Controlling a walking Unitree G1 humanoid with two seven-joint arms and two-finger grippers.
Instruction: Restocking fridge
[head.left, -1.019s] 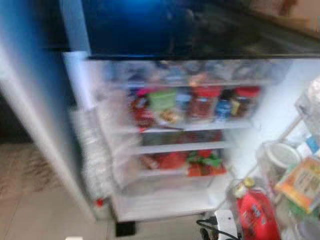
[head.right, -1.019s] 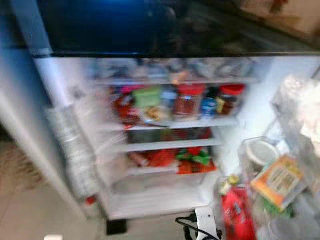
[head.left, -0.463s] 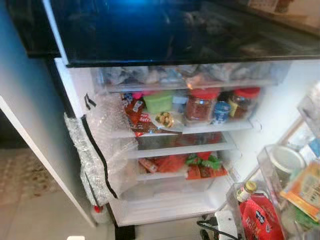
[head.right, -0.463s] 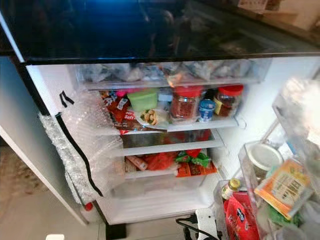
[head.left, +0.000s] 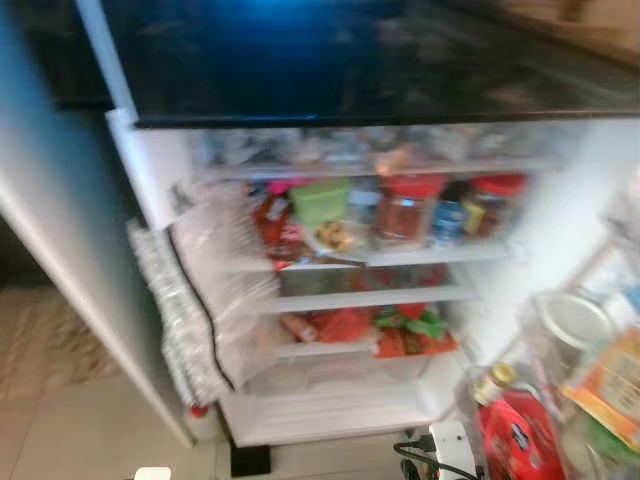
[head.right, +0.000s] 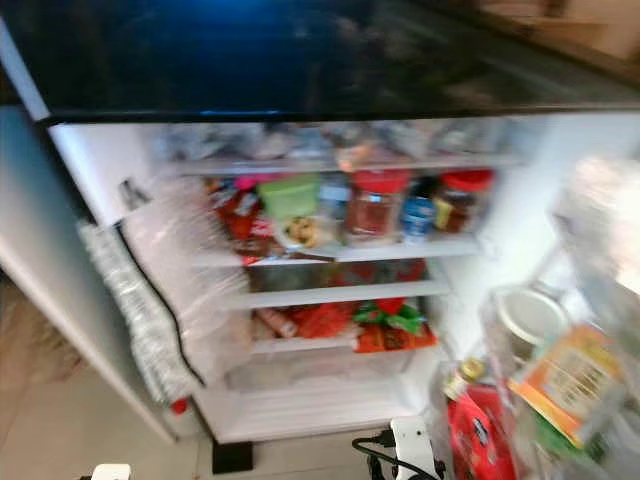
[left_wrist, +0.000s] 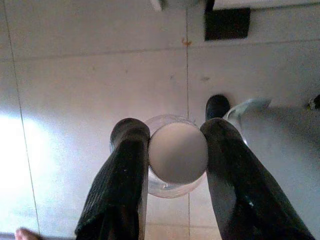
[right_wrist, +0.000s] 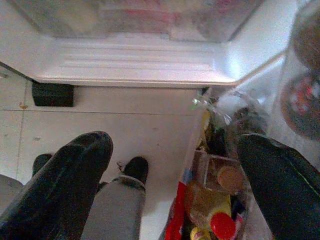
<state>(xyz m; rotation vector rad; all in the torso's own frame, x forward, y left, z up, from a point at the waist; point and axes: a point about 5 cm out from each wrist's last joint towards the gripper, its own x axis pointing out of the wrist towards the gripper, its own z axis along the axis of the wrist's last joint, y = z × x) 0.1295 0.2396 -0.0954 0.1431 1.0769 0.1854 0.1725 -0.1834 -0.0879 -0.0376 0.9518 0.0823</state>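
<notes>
My head camera has gone soft again after a sharp half-second, and the framing has swung slightly, so I judge I'm still settling in front of the fridge (head.left: 330, 290), not yet placing anything.

Nearest, my left tool (left_wrist: 172, 150) is clamped on a small clear jar with a pale lid (left_wrist: 178, 152), hanging over the tiled floor (left_wrist: 90, 80). My right tool (right_wrist: 175, 165) gapes wide, empty, above the door bin (right_wrist: 215, 200) of bottles.

Mid-frame, the bare bottom shelf (head.left: 330, 410) looks free. Higher up, red-lidded jars (head.left: 405, 210) and a green tub (head.left: 320, 200) crowd the upper shelf.
</notes>
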